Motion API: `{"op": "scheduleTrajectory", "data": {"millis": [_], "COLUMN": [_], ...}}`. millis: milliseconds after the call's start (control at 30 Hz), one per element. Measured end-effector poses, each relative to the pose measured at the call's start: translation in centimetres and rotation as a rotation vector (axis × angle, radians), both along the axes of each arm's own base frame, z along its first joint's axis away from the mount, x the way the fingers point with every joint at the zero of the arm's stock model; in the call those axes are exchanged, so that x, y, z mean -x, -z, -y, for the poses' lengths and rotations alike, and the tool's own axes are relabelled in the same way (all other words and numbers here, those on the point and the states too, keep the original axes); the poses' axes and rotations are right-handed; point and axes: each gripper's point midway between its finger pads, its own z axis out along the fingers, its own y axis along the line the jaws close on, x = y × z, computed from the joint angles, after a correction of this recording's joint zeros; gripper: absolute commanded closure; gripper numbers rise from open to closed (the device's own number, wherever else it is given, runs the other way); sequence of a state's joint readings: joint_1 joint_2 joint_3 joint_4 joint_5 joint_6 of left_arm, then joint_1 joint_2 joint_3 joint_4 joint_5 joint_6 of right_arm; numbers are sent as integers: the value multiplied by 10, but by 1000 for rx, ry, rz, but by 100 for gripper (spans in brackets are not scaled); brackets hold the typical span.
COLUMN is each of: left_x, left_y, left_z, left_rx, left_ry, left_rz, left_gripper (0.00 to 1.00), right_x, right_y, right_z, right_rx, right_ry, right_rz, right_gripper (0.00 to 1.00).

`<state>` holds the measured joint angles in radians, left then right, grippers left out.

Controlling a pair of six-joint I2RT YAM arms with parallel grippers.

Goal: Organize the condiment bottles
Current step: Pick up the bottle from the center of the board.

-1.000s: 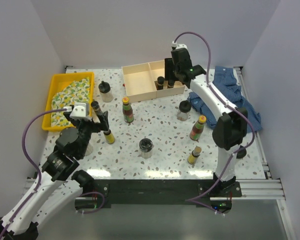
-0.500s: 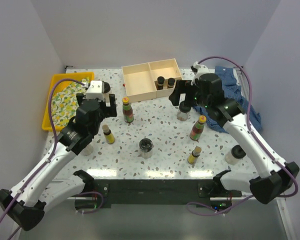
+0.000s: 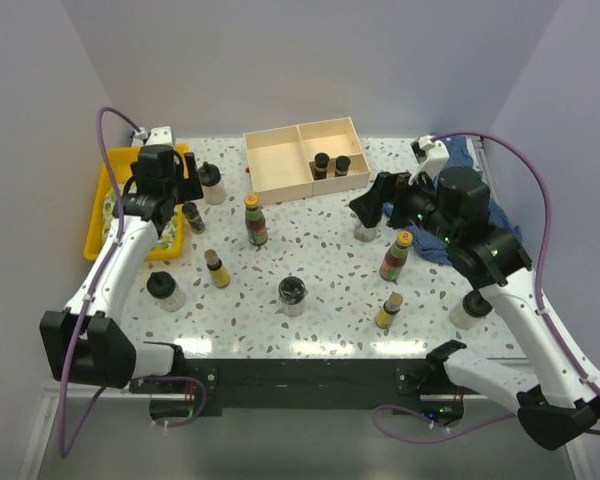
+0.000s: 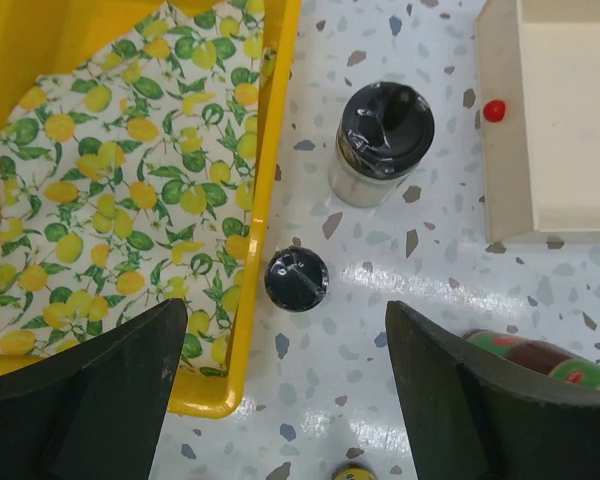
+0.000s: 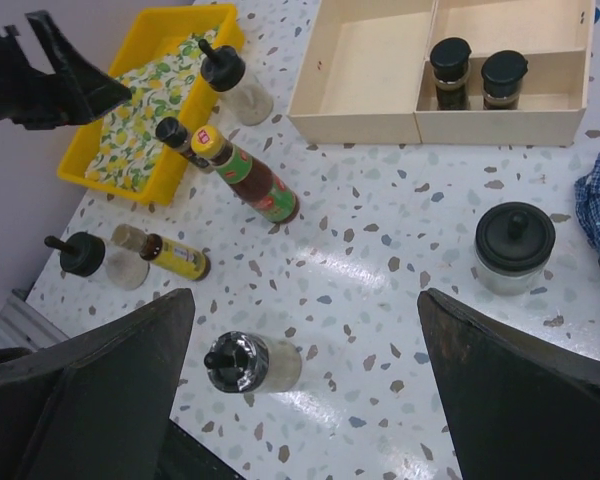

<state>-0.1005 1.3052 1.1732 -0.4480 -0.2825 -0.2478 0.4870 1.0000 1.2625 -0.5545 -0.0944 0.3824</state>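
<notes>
Condiment bottles (image 3: 256, 222) stand scattered over the bench (image 3: 320, 250) with only 2 in the divided wooden box (image 3: 278, 163), so left fingers (image 4: 90, 390) and right fingers (image 5: 100, 390) hang spread, empty, apparently choosing a pick.

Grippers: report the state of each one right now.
Left gripper: open, holding nothing.
Right gripper: open wide, holding nothing.
</notes>
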Motion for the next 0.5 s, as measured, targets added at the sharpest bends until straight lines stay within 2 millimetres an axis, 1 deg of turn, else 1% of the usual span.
{"op": "scheduleTrajectory", "data": {"millis": [100,200,300,433,500], "left_x": [-5,-6,-8,-12,-15], "left_y": [32,58,77,98,108], "left_z": [-4,-10,-10,-7,-5], "left_rx": [26,46,58,64,63], "left_ry": [3,-6,-12,4,17], "left_rz": [-96,-173,-226,-274,-305], "left_gripper": [17,20,23,32,33], "right_x": [3,5,5,5,5], "right_y": [-1,0,0,0,0], "right_z": [-2,-4,-4,-3,-3], "right_rx": [-6,-8,-7,-3,-1], "right_ry": [-17,-31,-32,-33,-33], "right_rz": [1,-4,-3,-4,-3], "right_gripper": [1,1,1,1,1]}}
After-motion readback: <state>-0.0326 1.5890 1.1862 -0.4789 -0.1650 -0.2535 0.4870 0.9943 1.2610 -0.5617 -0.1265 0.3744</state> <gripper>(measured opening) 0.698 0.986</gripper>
